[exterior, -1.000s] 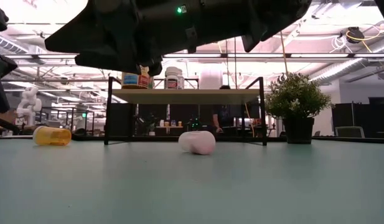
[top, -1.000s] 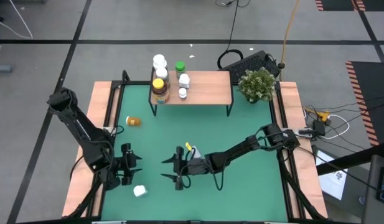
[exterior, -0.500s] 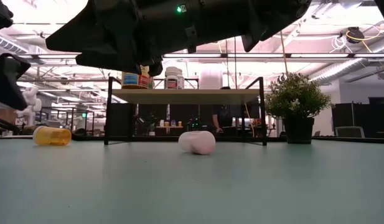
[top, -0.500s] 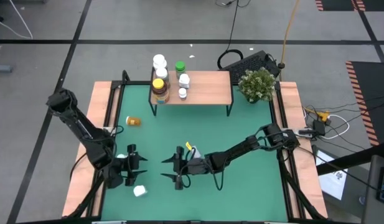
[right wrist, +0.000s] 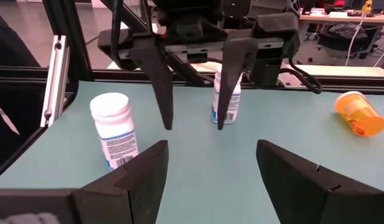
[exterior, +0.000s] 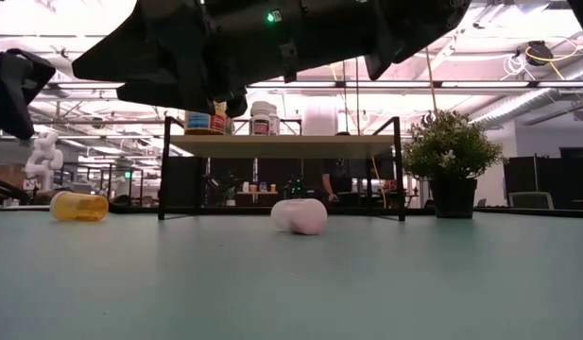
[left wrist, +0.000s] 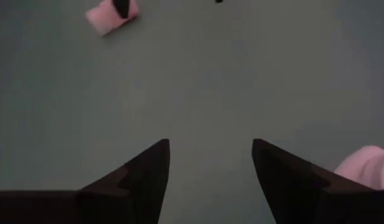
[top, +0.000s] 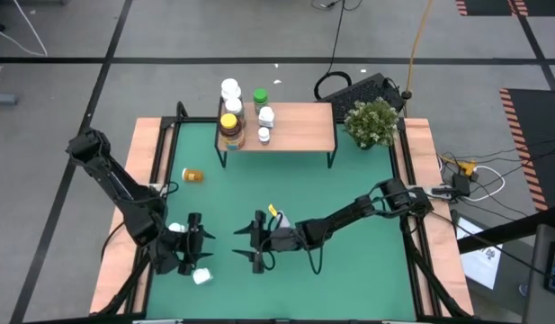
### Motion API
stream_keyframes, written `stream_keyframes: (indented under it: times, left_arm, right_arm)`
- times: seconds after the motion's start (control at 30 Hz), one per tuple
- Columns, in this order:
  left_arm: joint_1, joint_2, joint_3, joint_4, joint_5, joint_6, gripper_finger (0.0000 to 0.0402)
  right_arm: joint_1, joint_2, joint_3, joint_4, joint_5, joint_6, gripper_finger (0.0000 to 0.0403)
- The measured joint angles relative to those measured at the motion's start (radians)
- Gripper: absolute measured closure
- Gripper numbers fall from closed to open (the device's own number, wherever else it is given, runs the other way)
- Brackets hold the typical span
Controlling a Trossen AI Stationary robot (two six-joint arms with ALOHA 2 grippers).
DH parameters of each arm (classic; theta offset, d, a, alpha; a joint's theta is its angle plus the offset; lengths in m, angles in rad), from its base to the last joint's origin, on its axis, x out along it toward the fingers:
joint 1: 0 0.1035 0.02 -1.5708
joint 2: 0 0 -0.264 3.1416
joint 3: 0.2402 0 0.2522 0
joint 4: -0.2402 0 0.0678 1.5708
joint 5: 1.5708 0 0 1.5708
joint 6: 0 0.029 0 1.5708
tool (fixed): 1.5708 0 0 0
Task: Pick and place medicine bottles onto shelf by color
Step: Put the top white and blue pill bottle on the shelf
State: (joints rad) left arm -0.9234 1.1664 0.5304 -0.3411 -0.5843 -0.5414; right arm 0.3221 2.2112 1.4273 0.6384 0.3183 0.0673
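Orange bottle (top: 194, 175) on its side — cap away from shelf (top: 295, 126).

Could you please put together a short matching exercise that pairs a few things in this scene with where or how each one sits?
Things:
1. orange bottle
2. green bottle
3. potted plant
4. left gripper

Places or states:
A. standing upright on the wooden shelf
B. at the table's far right corner
C. lying on its side on the green table top, left of the shelf
D. open, low over the near left of the table

Pairs: 1-C, 2-A, 3-B, 4-D
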Motion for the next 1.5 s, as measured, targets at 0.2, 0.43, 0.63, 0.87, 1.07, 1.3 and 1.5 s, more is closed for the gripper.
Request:
stream_keyframes:
  times: [0.2,0.43,0.63,0.87,1.07,1.3,1.5]
  left_arm:
    - [0.0,0.0,-0.038,0.049,-0.038,0.008,0.017]
    - [0.0,-0.007,0.006,0.055,-0.045,0.091,0.017]
    - [0.0,-0.019,0.019,0.022,-0.045,0.152,0.017]
    - [0.001,-0.015,0.01,0.032,-0.075,0.114,0.017]
    - [0.014,-0.039,0.013,-0.009,-0.098,0.109,0.017]
    - [0.007,-0.109,0.036,-0.091,-0.08,0.09,0.0169]
    - [0.026,-0.083,0.034,-0.081,-0.079,0.068,0.017]
  right_arm:
    - [0.003,0.0,0.0,0.0,0.0,0.0,0.0163]
    - [0.003,0.0,0.0,0.0,-0.001,0.001,0.0163]
    - [-0.005,0.0,0.0,0.0,-0.002,0.001,0.0163]
    - [-0.006,0.0,0.0,-0.005,-0.001,-0.013,0.0163]
    - [-0.006,-0.015,-0.001,-0.057,-0.005,-0.064,0.0163]
    - [-0.037,-0.018,-0.001,-0.055,-0.038,-0.069,0.0163]
    - [-0.049,-0.034,-0.001,-0.12,-0.087,-0.112,0.0163]
